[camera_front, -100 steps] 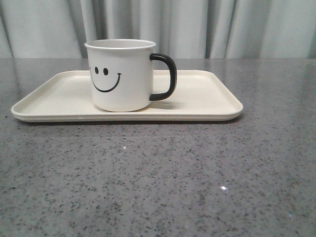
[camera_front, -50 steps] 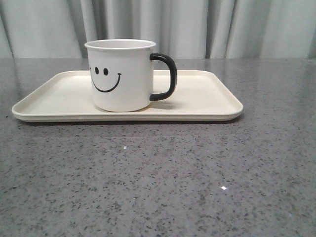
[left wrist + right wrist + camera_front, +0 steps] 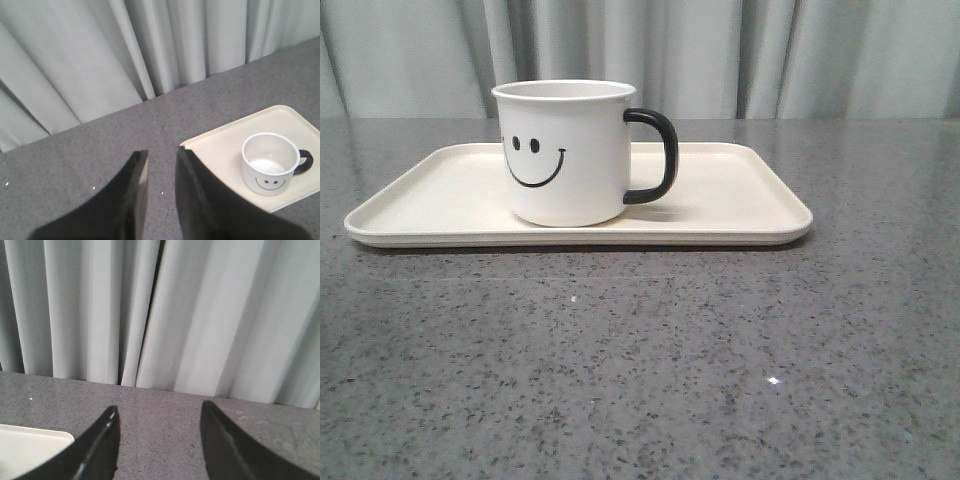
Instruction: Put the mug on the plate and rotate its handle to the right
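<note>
Mug [image 3: 563,152] sat upright on plate [image 3: 740,205], handle [image 3: 655,156] to right; nothing moved since, task looked done. My L gripper [image 3: 159,165] nearly closed, R gripper [image 3: 159,421] wide, both empty.

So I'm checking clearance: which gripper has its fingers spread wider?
The right gripper: a wide stretch of table shows between its fingers. The left gripper leaves only a narrow slit, and both hold nothing.

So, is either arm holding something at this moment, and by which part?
Nothing is held. The left gripper and right gripper both have empty jaws above the table. The mug stands free on the plate.
</note>
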`<state>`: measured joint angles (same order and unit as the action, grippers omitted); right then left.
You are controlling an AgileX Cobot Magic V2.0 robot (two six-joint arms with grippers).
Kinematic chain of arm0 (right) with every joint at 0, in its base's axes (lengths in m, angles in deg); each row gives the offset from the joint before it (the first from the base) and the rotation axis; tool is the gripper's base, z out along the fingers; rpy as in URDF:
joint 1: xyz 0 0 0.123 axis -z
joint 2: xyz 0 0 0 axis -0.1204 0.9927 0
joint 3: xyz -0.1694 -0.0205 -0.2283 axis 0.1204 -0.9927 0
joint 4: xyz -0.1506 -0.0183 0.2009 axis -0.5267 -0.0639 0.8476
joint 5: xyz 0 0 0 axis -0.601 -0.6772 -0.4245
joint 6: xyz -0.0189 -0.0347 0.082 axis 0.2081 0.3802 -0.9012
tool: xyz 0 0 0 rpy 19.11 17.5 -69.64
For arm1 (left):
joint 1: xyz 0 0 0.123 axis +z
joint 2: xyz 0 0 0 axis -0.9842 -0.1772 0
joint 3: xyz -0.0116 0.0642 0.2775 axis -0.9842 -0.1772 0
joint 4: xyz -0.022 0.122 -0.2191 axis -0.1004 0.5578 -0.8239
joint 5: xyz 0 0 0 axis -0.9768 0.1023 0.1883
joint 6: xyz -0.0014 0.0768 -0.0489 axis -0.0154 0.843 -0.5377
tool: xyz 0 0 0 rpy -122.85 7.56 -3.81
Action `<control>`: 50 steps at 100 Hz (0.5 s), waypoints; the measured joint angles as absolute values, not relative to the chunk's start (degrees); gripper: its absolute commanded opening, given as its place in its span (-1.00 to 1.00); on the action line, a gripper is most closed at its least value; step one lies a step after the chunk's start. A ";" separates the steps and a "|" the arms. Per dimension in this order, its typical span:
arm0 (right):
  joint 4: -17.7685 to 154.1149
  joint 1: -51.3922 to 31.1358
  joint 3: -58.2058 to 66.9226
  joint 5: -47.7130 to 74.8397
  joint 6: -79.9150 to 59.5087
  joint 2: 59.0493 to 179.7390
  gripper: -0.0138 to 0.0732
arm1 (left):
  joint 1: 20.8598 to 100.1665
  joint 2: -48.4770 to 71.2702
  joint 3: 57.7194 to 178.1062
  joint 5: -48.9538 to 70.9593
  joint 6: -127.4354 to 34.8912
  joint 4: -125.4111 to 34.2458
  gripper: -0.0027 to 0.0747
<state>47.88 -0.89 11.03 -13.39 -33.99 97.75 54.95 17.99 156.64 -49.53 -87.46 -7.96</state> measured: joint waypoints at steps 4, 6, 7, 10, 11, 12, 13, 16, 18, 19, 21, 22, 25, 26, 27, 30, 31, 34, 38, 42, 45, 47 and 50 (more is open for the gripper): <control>47.88 -0.89 11.03 -13.39 -33.99 97.75 0.20 | 54.95 20.05 154.59 -49.53 -88.03 -7.39 -0.70; 47.88 -0.89 11.03 -13.39 -33.99 97.75 0.20 | 54.95 21.03 153.32 -49.53 -88.33 -7.24 -0.74; 47.88 -0.89 11.03 -13.39 -33.99 97.75 0.20 | 54.95 21.36 152.46 -49.53 -88.43 -7.14 -0.77; 47.88 -0.89 11.03 -13.39 -33.99 97.75 0.20 | 54.95 22.94 150.68 -49.53 -88.88 -6.87 -0.83; 47.88 -0.89 11.03 -13.39 -33.99 97.75 0.20 | 54.95 23.26 150.23 -49.53 -89.17 -6.86 -0.85; 47.88 -0.89 11.03 -13.39 -33.99 97.75 0.20 | 54.95 23.85 149.33 -49.53 -89.31 -6.73 -0.88; 47.88 -0.89 11.03 -13.39 -33.99 97.75 0.20 | 54.95 24.15 148.88 -49.53 -89.59 -6.74 -0.90; 47.88 -0.89 11.03 -13.39 -33.99 97.75 0.20 | 54.95 25.30 146.61 -49.53 -90.16 -6.51 -0.98; 47.88 -0.89 11.03 -13.39 -33.99 97.75 0.20 | 54.95 26.14 145.70 -49.53 -90.55 -6.22 -0.98; 47.88 -0.89 11.03 -13.39 -33.99 97.75 0.20 | 54.95 26.68 144.78 -49.53 -90.66 -6.11 -0.98; 47.88 -0.89 11.03 -13.39 -33.99 97.75 0.20 | 54.95 27.21 143.43 -49.53 -91.00 -5.90 -0.98; 47.88 -0.89 11.03 -13.39 -33.99 97.75 0.20 | 54.95 27.74 142.97 -49.64 -91.13 -5.85 -0.98; 47.88 -0.89 11.03 -13.39 -33.99 97.75 0.20 | 54.95 28.74 141.16 -49.64 -91.81 -5.60 -0.98; 47.88 -0.89 11.03 -13.39 -33.99 97.75 0.20 | 54.95 29.22 140.24 -49.64 -91.95 -5.46 -0.98; 47.88 -0.89 11.03 -13.39 -33.99 97.75 0.20 | 54.95 29.45 139.80 -49.64 -92.24 -5.45 -0.98; 47.88 -0.89 11.03 -13.39 -33.99 97.75 0.20 | 54.95 30.36 137.61 -49.64 -92.79 -5.18 -0.98; 47.88 -0.89 11.03 -13.42 -33.99 97.75 0.20 | 54.95 30.79 137.19 -49.64 -92.92 -5.01 -0.98; 47.88 -0.89 11.03 -13.51 -33.99 97.75 0.20 | 54.95 31.62 135.53 -49.64 -93.54 -4.70 -0.98; 47.88 -0.89 11.03 -13.51 -33.99 97.75 0.20 | 54.95 32.72 133.30 -49.64 -93.80 -4.19 -0.98; 47.88 -0.89 11.03 -13.51 -33.99 97.75 0.20 | 54.95 33.50 131.43 -49.74 -94.20 -3.81 -0.98; 47.88 -0.89 11.03 -13.51 -33.99 97.88 0.20 | 54.95 34.19 130.41 -49.74 -94.42 -3.76 -0.98; 47.88 -0.89 11.03 -13.51 -33.99 98.00 0.20 | 54.95 34.55 129.77 -49.85 -94.56 -3.71 -0.98; 47.88 -0.89 11.03 -13.40 -33.99 98.24 0.20 | 54.95 34.88 129.10 -49.85 -94.68 -3.71 -0.98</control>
